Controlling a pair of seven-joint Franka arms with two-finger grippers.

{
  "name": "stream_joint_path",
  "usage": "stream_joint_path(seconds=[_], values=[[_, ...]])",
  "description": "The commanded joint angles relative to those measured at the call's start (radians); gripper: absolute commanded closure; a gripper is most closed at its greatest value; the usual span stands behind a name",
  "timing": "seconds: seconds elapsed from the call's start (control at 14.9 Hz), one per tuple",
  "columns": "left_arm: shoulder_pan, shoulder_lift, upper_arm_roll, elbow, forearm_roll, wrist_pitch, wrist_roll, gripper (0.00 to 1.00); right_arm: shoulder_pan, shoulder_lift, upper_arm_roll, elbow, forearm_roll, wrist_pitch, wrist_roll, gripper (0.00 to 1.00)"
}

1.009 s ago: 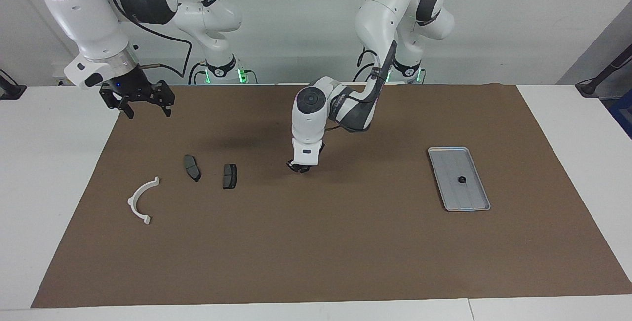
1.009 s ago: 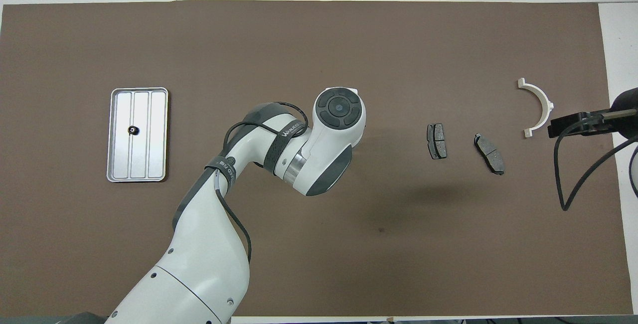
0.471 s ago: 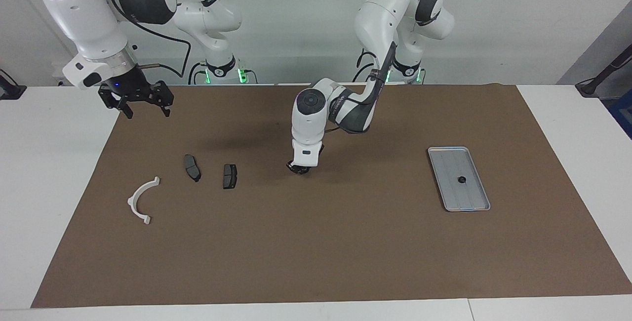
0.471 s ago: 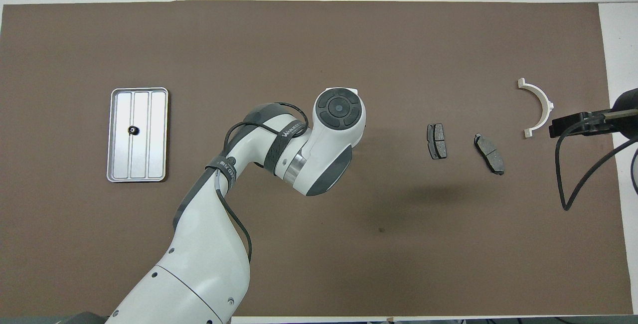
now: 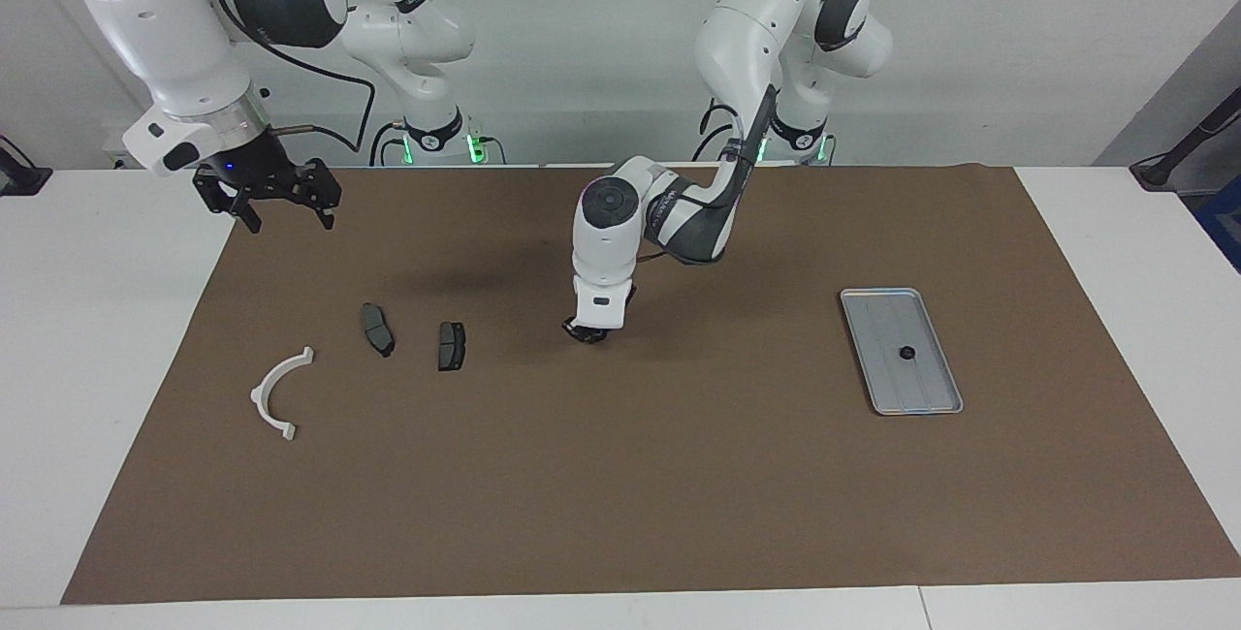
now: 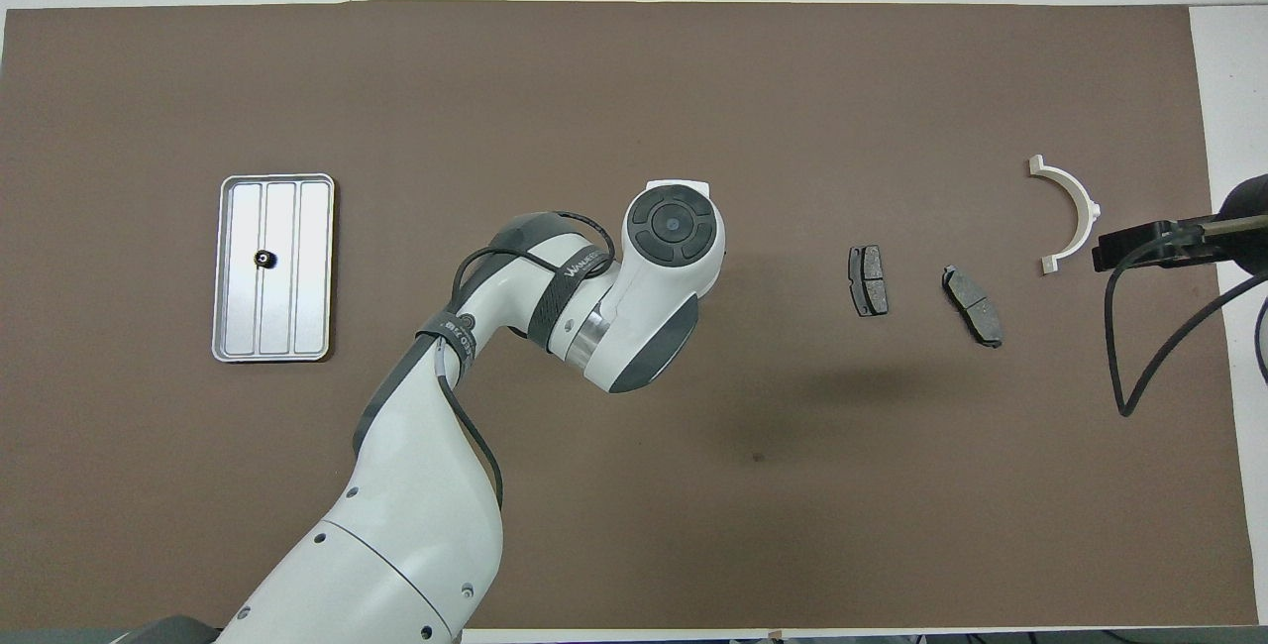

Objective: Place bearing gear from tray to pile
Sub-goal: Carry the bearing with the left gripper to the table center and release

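The bearing gear (image 5: 906,353), a small black round part, lies in the middle of the silver tray (image 5: 924,390) toward the left arm's end of the table; it also shows in the overhead view (image 6: 264,260) on the tray (image 6: 299,312). The pile is toward the right arm's end: a white bracket (image 5: 279,394) and two dark brake pads (image 5: 377,330) (image 5: 451,345). My left gripper (image 5: 587,330) is low over the mat's middle, between tray and pile, beside the pads. My right gripper (image 5: 291,219) is open, empty and raised over the mat's edge.
A brown mat (image 5: 620,494) covers most of the white table. In the overhead view the left arm's wrist (image 6: 672,228) hides its own gripper. The bracket (image 6: 1068,214) and the pads (image 6: 868,280) (image 6: 973,305) lie apart from each other.
Almost nothing: the left arm's wrist and elbow shifted very slightly while its gripper stayed low at the same spot. The right arm waits, barely moved.
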Motion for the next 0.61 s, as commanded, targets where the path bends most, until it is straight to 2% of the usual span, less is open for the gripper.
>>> stream_joint_path(seconds=[0.0, 0.07, 0.13, 0.2, 0.27, 0.47, 0.54], values=[[-0.019, -0.009, 0.017, -0.026, 0.012, 0.029, -0.023, 0.55, -0.009, -0.007, 0.004, 0.002, 0.018, 0.02, -0.01, 0.0], [-0.019, -0.009, 0.017, -0.026, 0.012, 0.024, -0.023, 0.46, -0.004, -0.007, 0.004, 0.002, 0.018, 0.02, -0.007, 0.0], [-0.019, -0.01, 0.018, -0.025, 0.012, 0.017, -0.023, 0.32, -0.003, -0.007, 0.004, 0.002, 0.018, 0.022, 0.002, 0.0], [-0.019, -0.012, 0.018, -0.023, 0.012, 0.004, -0.021, 0.09, -0.003, -0.007, 0.005, 0.002, 0.018, 0.022, 0.004, 0.0], [-0.016, -0.013, 0.02, -0.014, 0.015, -0.026, -0.021, 0.0, -0.003, -0.007, 0.005, 0.002, 0.018, 0.022, 0.004, 0.0], [-0.001, -0.03, 0.024, 0.001, 0.029, -0.072, -0.018, 0.0, -0.009, -0.007, 0.004, 0.002, 0.018, 0.022, -0.004, 0.0], [0.016, -0.059, 0.026, -0.005, 0.029, -0.077, -0.015, 0.0, -0.009, -0.007, 0.004, 0.002, 0.018, 0.022, -0.004, 0.0]])
